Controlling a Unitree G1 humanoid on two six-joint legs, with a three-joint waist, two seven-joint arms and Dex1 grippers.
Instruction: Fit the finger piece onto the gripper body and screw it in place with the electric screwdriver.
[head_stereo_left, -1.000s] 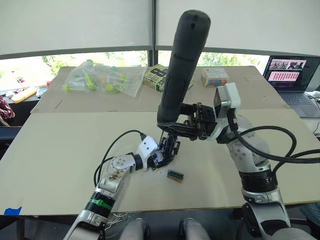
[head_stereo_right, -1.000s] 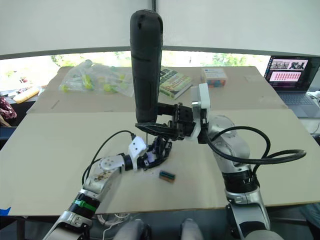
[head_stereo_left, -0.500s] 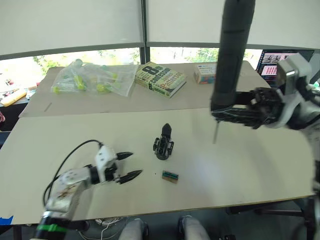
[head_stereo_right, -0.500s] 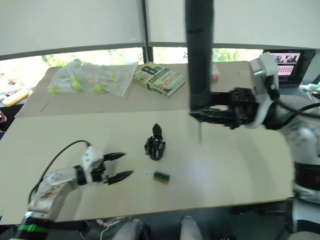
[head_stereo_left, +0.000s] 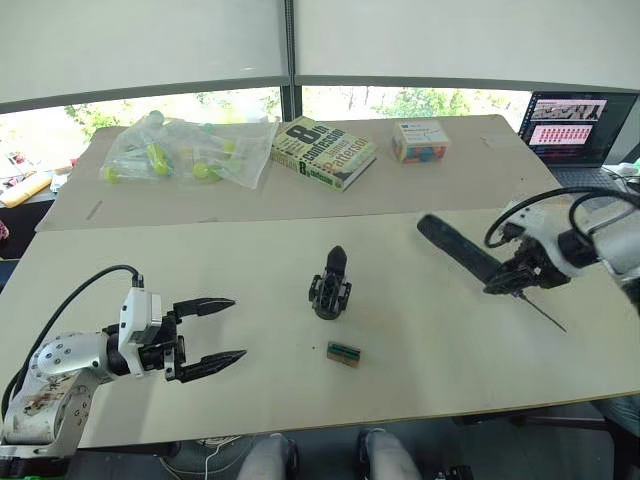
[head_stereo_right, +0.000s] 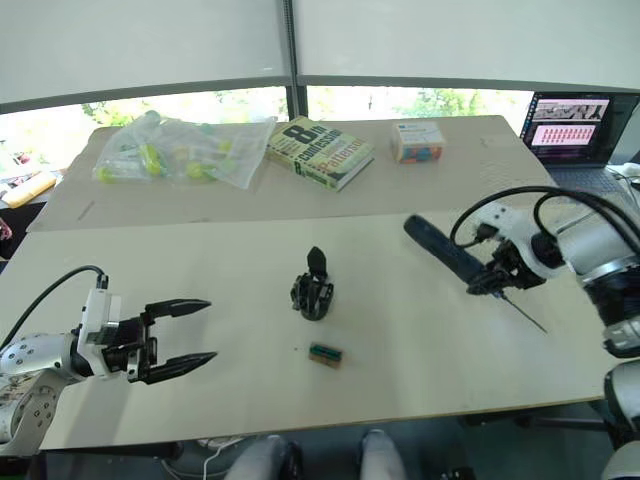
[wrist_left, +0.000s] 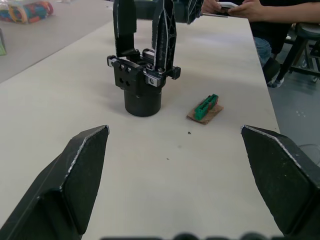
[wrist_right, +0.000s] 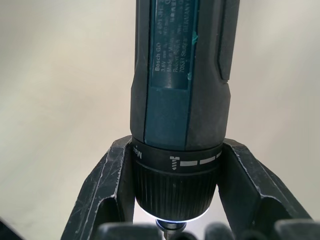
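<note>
Gripper body (head_stereo_left: 330, 287): upright at mid-table (head_stereo_left: 250, 260); the left wrist view shows two fingers standing on it and, at the far edge, a person's hands (wrist_left: 235, 7). Green-and-black block (head_stereo_left: 343, 352): just beside it, toward the near edge. Left gripper (head_stereo_left: 208, 330): fingers spread wide, empty. Right gripper (wrist_right: 175, 200): clamped on the electric screwdriver (head_stereo_left: 470, 255), lying low near the right edge.

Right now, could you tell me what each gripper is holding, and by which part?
The right gripper clamps the electric screwdriver at its collar, near the bit. The left gripper is open and holds nothing.
</note>
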